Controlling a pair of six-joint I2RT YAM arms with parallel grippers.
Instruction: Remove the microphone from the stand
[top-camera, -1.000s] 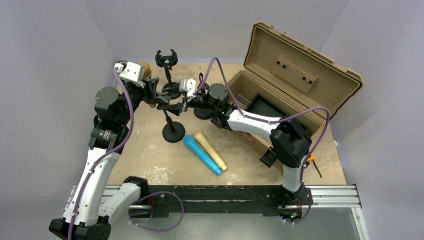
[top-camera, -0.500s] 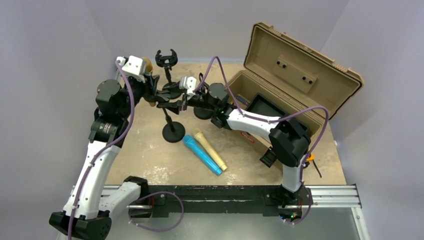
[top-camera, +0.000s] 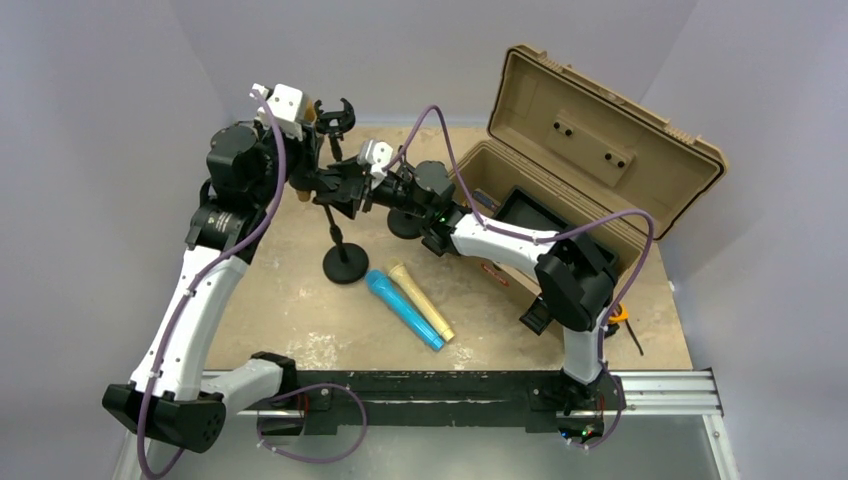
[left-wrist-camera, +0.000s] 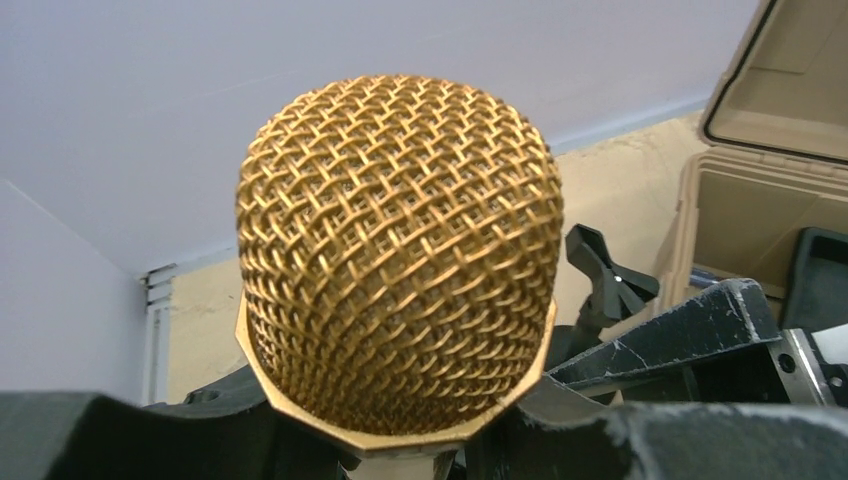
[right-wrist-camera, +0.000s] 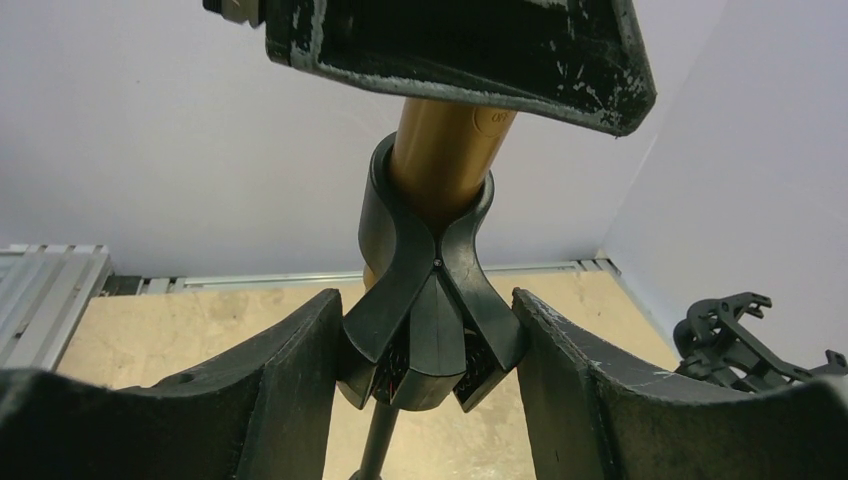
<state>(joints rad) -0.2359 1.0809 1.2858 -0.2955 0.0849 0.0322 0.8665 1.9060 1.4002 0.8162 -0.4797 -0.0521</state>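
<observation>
Pale lilac walls (top-camera: 100, 80) closed round a scuffed sandy table (top-camera: 290, 310), and the biggest thing on it was a tan toolbox (top-camera: 600, 130), which stood open at the right. Nearer the middle stood the stand (top-camera: 345, 262), a round black base with a thin pole. On the side of it toward my bases, a blue microphone (top-camera: 402, 310) and a cream microphone (top-camera: 422, 300) lay close side by side. The microphone (left-wrist-camera: 400, 260) I was after sat at the top of that stand, head up, its gold barrel wedged in the black clip (right-wrist-camera: 430, 320).

My left gripper (left-wrist-camera: 400, 452) was closed on the microphone just under its head. My right gripper (right-wrist-camera: 432, 392) was clamped on the clip from either side, low down, where its two wings met.

I judged the microphone rigid and fairly heavy for its size, and its glossy barrel smooth enough to slide in a loose hold. The mesh head I took to be the weak part, liable to dent, so the barrel below the collar was the place to hold. The clip looked springy and tight. I reckoned the pull should run along the barrel, with the stand braced so that it would not tip.

It had a plain gold barrel, then a flat-sided gold collar, and above that a domed head of woven gold wire with no dent that I could see.
</observation>
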